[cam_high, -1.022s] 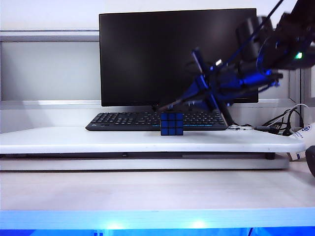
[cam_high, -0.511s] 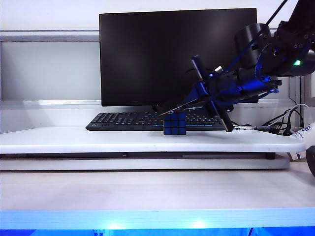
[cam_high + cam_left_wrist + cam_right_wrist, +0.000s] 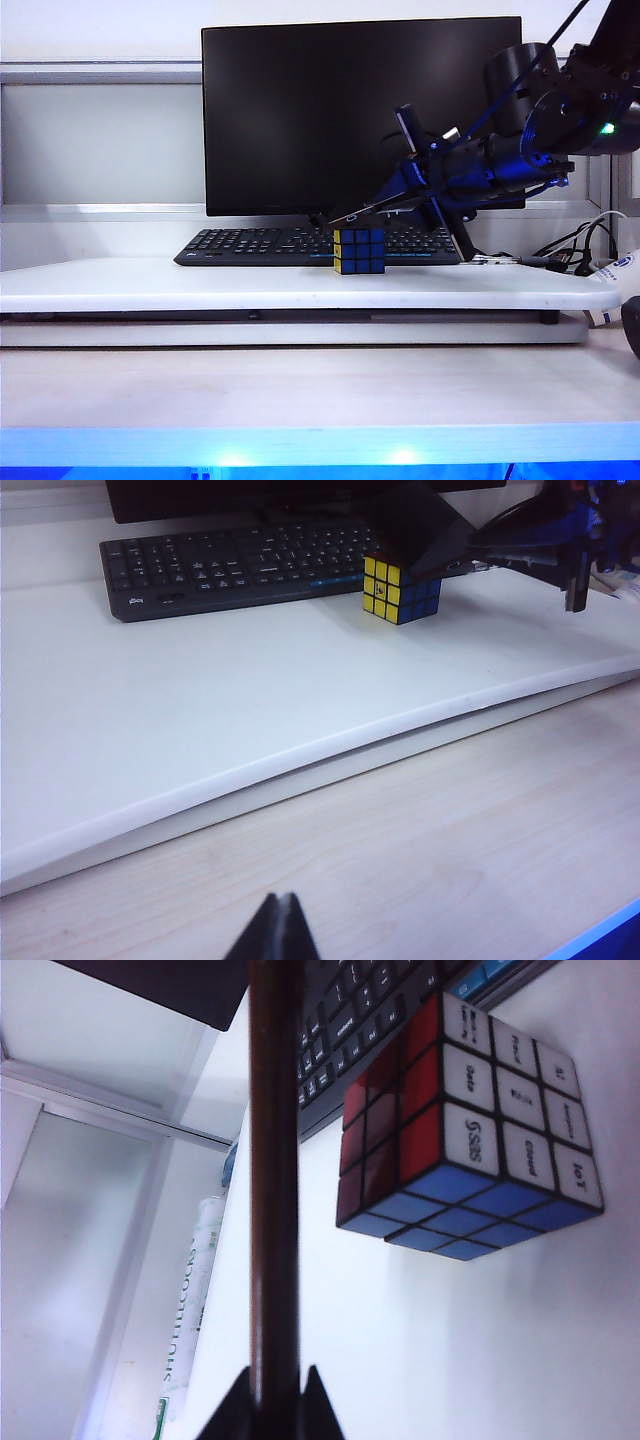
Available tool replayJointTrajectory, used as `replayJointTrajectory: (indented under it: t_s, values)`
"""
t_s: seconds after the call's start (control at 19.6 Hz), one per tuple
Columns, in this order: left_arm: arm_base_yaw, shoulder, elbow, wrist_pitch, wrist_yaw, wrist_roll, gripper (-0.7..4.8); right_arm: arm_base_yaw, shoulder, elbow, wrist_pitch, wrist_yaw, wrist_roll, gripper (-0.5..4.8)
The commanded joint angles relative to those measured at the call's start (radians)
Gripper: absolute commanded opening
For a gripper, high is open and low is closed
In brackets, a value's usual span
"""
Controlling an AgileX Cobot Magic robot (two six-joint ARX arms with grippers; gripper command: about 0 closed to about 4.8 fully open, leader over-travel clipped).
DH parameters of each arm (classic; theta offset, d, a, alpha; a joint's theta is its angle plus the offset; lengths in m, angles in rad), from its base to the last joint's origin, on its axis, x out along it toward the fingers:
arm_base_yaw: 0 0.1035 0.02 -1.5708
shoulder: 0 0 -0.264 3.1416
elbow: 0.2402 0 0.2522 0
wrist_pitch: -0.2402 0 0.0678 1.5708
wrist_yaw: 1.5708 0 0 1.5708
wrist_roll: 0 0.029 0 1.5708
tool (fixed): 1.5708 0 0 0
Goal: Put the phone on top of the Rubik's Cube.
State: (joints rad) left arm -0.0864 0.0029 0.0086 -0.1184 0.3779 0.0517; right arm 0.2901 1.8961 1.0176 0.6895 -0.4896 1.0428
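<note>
The Rubik's Cube stands on the white board just in front of the keyboard, showing blue faces and a yellow one. My right gripper is shut on the phone, a thin black slab that slopes down to the left. Its low end is at the cube's top edge and seems to touch it. In the right wrist view the phone shows edge-on between the fingers of the gripper, with the cube beside it. My left gripper hangs shut and empty over the wooden desk, far from both.
A black keyboard and a dark monitor stand behind the cube on the raised white board. Cables lie at the right. The wooden desk runs in front, below the board.
The cube has slid a little to the right and turned, so a yellow face now shows. The right gripper and phone have shifted slightly right, the phone lying flatter.
</note>
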Motion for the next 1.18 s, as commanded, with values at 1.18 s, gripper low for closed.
replayJointTrajectory:
  t_s: [1.18]
  values:
    - [0.001, 0.001, -0.002, 0.005, 0.0, 0.001, -0.06, -0.029, 0.048, 0.011, 0.13, 0.021, 0.136, 0.95]
